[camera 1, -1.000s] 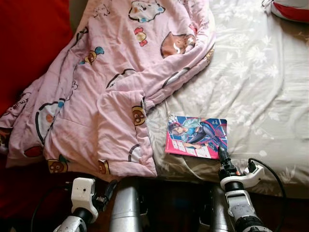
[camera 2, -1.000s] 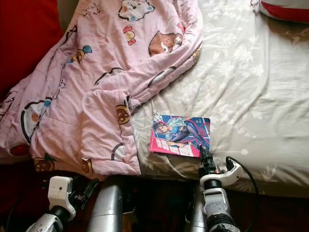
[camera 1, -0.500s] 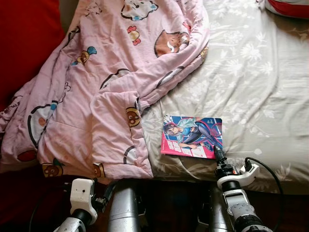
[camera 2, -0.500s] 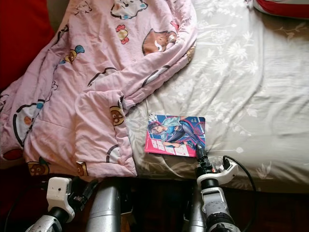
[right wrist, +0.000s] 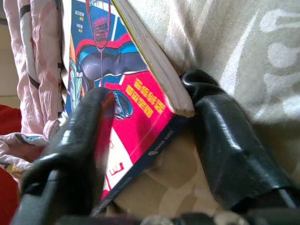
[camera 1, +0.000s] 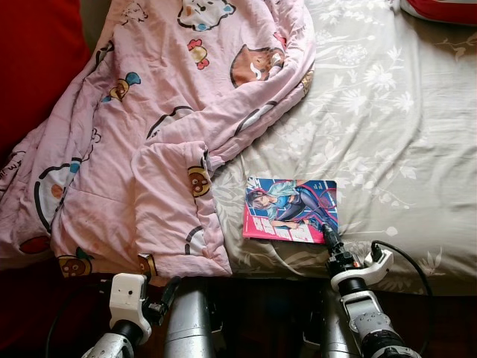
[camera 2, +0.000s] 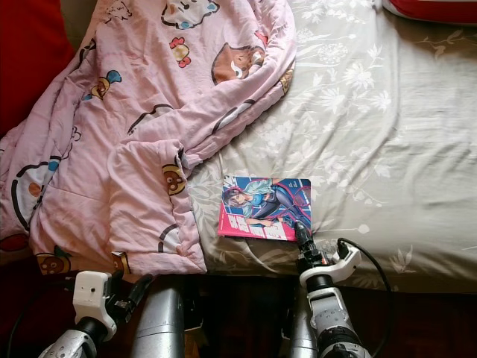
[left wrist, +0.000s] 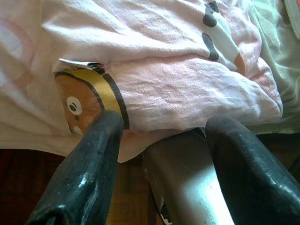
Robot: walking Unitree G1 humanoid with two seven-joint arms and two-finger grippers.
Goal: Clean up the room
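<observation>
A comic book (camera 1: pixel 289 208) with a pink and blue cover lies flat on the floral grey bedsheet (camera 1: pixel 387 112), near the bed's front edge. My right gripper (camera 1: pixel 326 234) is at the book's near right corner. In the right wrist view it stands open, with one finger (right wrist: pixel 89 122) over the cover (right wrist: pixel 117 89) and the other (right wrist: pixel 220 136) pressed into the sheet beside the page edge. A pink cartoon blanket (camera 1: pixel 171 112) lies crumpled on the bed's left half. My left gripper (left wrist: pixel 161 124) hangs open and holds nothing, below the blanket's hanging hem (left wrist: pixel 164 61).
A red cushion (camera 1: pixel 37 52) sits at the far left beside the blanket. A red and white pillow (camera 1: pixel 440 7) lies at the bed's far right corner. Dark floor (camera 1: pixel 261 306) runs below the front edge of the bed.
The camera has shifted, so the whole scene sits a little more to the left. My right gripper has edged slightly further onto the book's corner. The left arm hangs as before.
</observation>
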